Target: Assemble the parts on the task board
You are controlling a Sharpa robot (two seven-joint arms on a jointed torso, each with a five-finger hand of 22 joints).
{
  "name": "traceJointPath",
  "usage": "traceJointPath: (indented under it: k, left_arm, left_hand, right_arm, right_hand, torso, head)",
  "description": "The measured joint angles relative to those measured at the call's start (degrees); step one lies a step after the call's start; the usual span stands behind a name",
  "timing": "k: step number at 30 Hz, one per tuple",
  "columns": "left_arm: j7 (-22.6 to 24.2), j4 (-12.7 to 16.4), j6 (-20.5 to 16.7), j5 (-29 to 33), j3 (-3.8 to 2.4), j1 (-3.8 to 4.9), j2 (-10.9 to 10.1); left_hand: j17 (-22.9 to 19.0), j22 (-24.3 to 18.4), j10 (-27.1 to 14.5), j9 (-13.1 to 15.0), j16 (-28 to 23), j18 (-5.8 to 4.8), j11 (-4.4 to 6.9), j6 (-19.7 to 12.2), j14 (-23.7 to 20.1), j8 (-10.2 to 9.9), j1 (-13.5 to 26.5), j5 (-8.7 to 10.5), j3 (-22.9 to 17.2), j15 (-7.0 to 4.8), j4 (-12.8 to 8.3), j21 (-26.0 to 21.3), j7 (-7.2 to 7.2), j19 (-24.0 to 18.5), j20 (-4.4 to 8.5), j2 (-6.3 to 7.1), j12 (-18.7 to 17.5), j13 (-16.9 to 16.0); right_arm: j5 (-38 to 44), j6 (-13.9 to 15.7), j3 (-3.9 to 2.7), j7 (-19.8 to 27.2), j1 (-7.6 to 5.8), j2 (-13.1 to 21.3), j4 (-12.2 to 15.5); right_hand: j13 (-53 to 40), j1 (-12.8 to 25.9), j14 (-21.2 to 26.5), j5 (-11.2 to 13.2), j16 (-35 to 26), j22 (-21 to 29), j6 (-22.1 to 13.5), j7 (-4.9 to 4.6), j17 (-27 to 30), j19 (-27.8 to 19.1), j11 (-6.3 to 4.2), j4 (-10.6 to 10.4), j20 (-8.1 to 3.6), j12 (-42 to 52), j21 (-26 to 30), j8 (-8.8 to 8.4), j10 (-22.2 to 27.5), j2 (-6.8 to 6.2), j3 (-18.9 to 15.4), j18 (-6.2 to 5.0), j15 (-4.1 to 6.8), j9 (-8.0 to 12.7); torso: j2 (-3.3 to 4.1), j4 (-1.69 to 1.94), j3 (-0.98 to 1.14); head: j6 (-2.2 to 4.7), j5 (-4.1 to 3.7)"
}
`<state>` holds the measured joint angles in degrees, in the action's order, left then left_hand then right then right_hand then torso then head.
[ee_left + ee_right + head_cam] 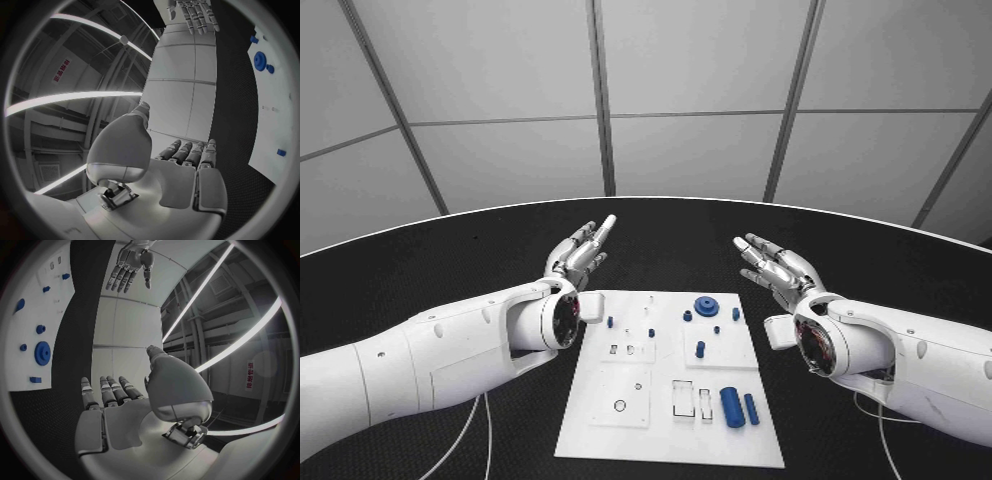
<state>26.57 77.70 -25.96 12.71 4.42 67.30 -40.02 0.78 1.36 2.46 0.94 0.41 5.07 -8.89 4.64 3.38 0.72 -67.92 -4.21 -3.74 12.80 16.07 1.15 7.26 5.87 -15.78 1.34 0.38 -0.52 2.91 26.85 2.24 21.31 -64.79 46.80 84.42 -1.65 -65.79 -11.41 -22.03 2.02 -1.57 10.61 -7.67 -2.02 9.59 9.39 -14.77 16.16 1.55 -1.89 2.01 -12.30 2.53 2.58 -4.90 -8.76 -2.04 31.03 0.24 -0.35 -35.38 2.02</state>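
- Task board (625,440) lies mid-tabletop (444,260), blue parts (733,407) loose on it, seemingly awaiting assembly.
- Left hand (578,252) and right hand (776,266) hover beyond it, fingers spread, holding nothing, probably poised to begin.

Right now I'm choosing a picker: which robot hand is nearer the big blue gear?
Right. The right robot hand hovers just beyond-right of the blue gear; the left robot hand hangs farther, beyond-left.

Grey panelled walls (689,70) rise behind the black table (473,250).
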Motion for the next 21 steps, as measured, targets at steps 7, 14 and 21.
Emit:
traceJointPath:
  k: [7, 14, 21]
  left_arm:
    - [-0.19, -2.14, 3.31, 1.83, 0.54, 1.08, 0.42]
    - [0.81, -1.64, 3.55, 1.8, 0.54, 1.18, -1.95]
    - [0.65, 0.57, 4.43, 0.85, 0.54, 1.76, -3.88]
  left_hand:
    - [0.82, 0.27, 2.02, 0.54, 1.11, 0.75, -1.95, 2.48, 2.87, 0.64, -3.49, 0.0, -0.13, 0.96, 0.4, 0.53, 0.14, 0.51, -0.82, -0.1, 0.37, -0.39]
    - [5.12, 3.55, 21.72, 4.06, 8.99, 0.73, -6.03, 18.24, 21.92, 6.47, -9.19, 0.0, -1.22, 1.6, -0.69, 7.14, 1.17, 14.27, -1.17, -0.38, 5.11, -2.67]
    - [9.46, 7.04, 45.11, 8.29, 17.53, 3.42, -3.89, 37.55, 43.6, 14.01, -13.31, 0.0, -2.93, -2.29, -2.41, 16.32, 3.57, 33.86, -0.72, -0.03, 9.6, -3.5]
  right_arm:
    - [0.75, -1.45, 0.14, -0.32, -0.47, 0.35, -0.97]
    - [20.22, 2.68, 0.09, -1.72, -1.34, 0.4, -4.83]
    - [42.18, 0.05, 0.08, -5.86, -2.94, 0.38, -5.13]
  right_hand:
    - [-0.98, -8.73, -13.81, 3.19, 3.44, -1.08, 9.88, -0.68, -2.04, 10.55, 1.72, 4.19, 0.39, 2.12, -2.57, 3.03, -14.02, -0.67, 1.94, -1.67, -1.25, -1.95]
    - [-1.77, -14.8, -32.11, 6.23, 8.26, -2.71, 26.44, -2.28, -4.61, 29.13, 1.61, 9.29, -0.44, 4.22, -7.65, 7.72, -33.11, -3.38, 6.46, -3.57, -0.7, -4.6]
    - [-1.99, -16.53, -45.46, 7.01, 11.16, -4.74, 36.85, -3.93, -7.62, 43.74, -0.24, 11.85, -3.66, 3.74, -13.28, 9.55, -45.93, -7.42, 14.46, -4.46, 2.05, -5.67]
  torso:
    - [0.09, -0.02, -0.02]
    - [0.81, -0.07, 0.01]
    - [1.86, 0.54, 0.04]
  head:
    - [-0.23, -0.68]
    - [-0.75, -2.95]
    - [-1.09, -4.36]
